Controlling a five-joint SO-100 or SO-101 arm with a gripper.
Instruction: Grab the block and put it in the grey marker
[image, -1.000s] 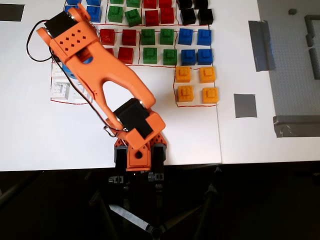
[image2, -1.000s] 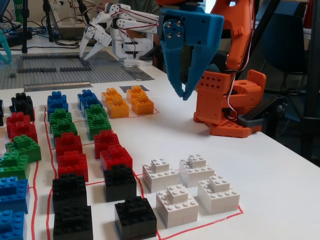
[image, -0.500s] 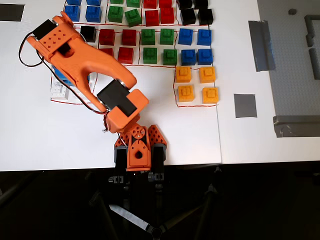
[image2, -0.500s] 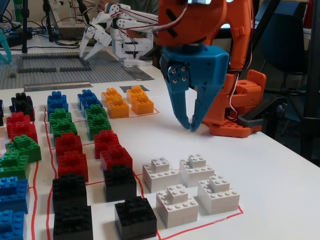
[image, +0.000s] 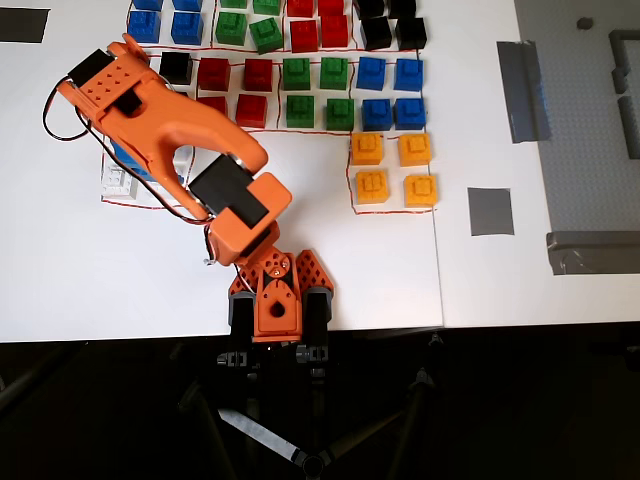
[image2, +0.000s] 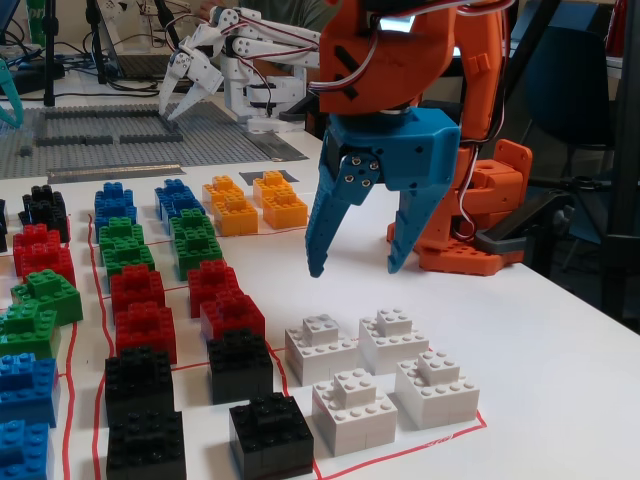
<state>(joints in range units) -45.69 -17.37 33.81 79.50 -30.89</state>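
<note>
Jaws were spread wide, holding nothing, in the fixed view; gripper (image2: 355, 268) hung above the cluster of white bricks, tips well clear of the stud tops. Four white bricks sat in a red-outlined box on the desk. The likely target block (image2: 321, 347), the one nearest the black bricks (image2: 240, 365), lay almost straight below the jaws and slightly toward the camera in that view. The block is square, so no long axis to line up on. The open jaws looked spread wider than one brick, so a mostly vertical drop should straddle it. Risk as I judge it: the white neighbours sat just beside it, so one fingertip could land on an adjoining brick.

In the overhead view the arm (image: 160, 120) covered most of the white cluster near the desk's left edge; only one white brick (image: 118, 180) showed. The grey marker (image: 490, 211) lay well apart toward the desk's right side, past the orange-yellow bricks (image: 394, 170), bare. Nothing grasped yet; task at the approach stage.
</note>
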